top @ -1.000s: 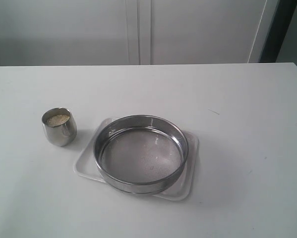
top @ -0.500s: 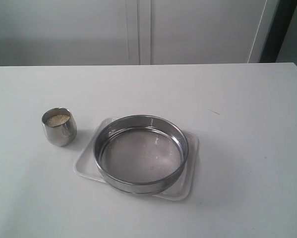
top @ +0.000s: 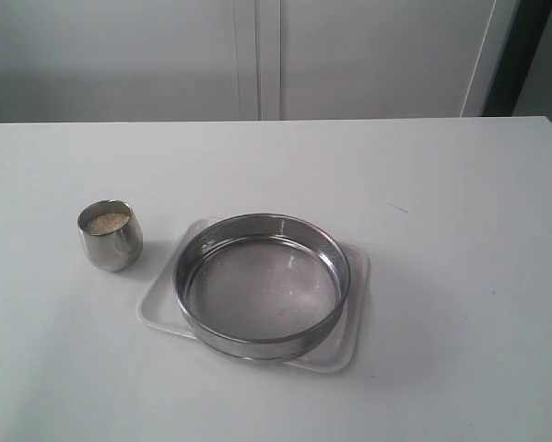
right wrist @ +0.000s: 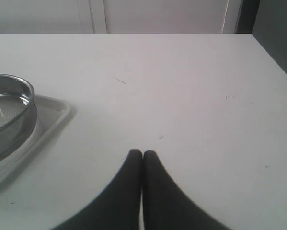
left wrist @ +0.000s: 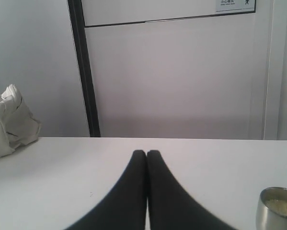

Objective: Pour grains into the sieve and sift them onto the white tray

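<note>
Left tool (left wrist: 146, 153) closed, wrist view only; exterior shows whole sieve (top: 257, 346)

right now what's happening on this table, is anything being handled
Nothing is being handled. The grains sit in the small steel cup, which stands left of the sieve in the exterior view. The sieve rests on the white tray and looks empty. The left gripper and right gripper are both shut, hold nothing and touch nothing. Pouring has not begun.
</note>
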`<state>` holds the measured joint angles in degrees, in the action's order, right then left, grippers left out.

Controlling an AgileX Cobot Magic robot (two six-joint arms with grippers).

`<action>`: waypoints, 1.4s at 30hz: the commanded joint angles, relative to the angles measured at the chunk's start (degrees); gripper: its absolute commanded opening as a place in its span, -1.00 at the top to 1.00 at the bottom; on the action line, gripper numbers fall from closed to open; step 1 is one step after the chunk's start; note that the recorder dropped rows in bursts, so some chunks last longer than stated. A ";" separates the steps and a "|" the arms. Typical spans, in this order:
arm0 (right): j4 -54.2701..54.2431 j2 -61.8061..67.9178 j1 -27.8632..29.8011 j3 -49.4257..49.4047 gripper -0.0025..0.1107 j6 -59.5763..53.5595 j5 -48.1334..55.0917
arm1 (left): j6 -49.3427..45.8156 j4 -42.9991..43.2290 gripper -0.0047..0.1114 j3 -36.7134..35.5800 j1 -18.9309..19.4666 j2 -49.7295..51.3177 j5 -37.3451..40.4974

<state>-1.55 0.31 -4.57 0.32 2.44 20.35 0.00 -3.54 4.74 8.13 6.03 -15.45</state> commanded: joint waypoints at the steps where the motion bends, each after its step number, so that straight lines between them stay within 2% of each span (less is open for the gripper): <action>1: -0.09 -0.31 -0.04 -0.32 0.96 -0.22 -0.75 | -0.42 -0.42 0.92 2.18 0.01 5.46 -5.23; 10: -0.09 -0.31 -0.04 -0.32 0.96 -0.22 -0.75 | 0.51 0.19 0.92 6.81 0.01 18.56 -8.12; 18: -0.09 -0.31 -0.04 -0.32 0.96 -0.22 -0.75 | 0.81 1.33 0.92 6.79 0.01 29.41 -11.06; 21: -0.09 -0.31 -0.04 -0.32 0.96 -0.22 -0.75 | 3.45 4.68 0.92 6.79 0.01 32.96 -12.57; 28: -0.09 -0.31 -0.04 -0.32 0.96 -0.22 -0.75 | 14.74 18.94 0.92 6.79 0.01 43.50 -22.87; 36: -0.09 -0.31 -0.04 -0.32 0.96 -0.22 -0.75 | 15.59 21.94 0.92 6.79 0.01 56.65 -33.72; 42: -0.09 -0.31 -0.04 -0.32 0.96 -0.22 -0.75 | 15.59 27.30 0.92 6.79 0.01 66.19 -40.69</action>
<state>-1.55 0.31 -4.57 0.32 2.44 20.35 14.85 21.14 11.23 8.13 68.69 -52.19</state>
